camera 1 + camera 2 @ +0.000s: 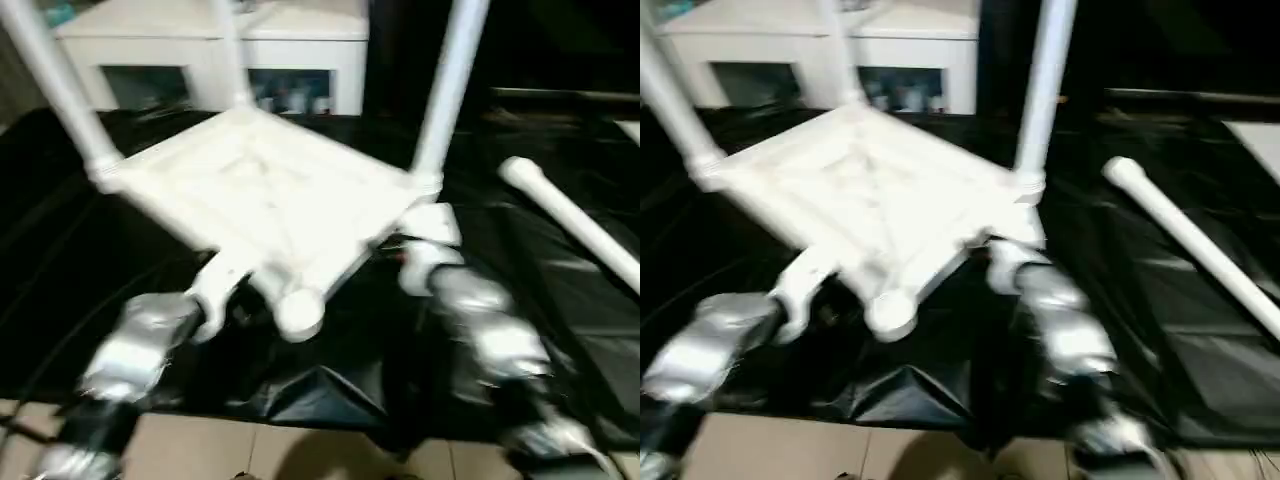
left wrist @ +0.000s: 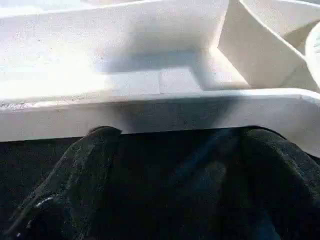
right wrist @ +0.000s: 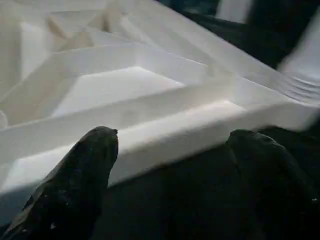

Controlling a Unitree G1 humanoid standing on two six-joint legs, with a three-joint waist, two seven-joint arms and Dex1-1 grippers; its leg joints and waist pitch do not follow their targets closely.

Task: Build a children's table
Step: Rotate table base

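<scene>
Lying upside down on the black plastic sheet (image 1: 120, 260), the white plastic rectangular tabletop (image 1: 265, 200) shows its ribbed, X-braced underside, one corner turned toward the robot. Three white tapered tube legs stand upright in round corner sockets: left leg (image 1: 60, 85), far leg (image 1: 228, 50), right leg (image 1: 450, 80). The near corner socket (image 1: 298, 312) is empty. A fourth white tube leg (image 1: 575, 222) lies loose on the sheet, well apart to the right. The left gripper (image 2: 175, 150) sits at the tabletop's near-left rim, black fingers (image 2: 85, 165) spread apart, rim just beyond the tips. The right gripper (image 3: 175, 150) sits at the near-right rim, fingers (image 3: 85, 165) likewise spread, nothing clamped. A white cabinet with glass doors (image 1: 215, 55) stands behind; beige floor tiles (image 1: 300, 450) show at the sheet's near edge.
</scene>
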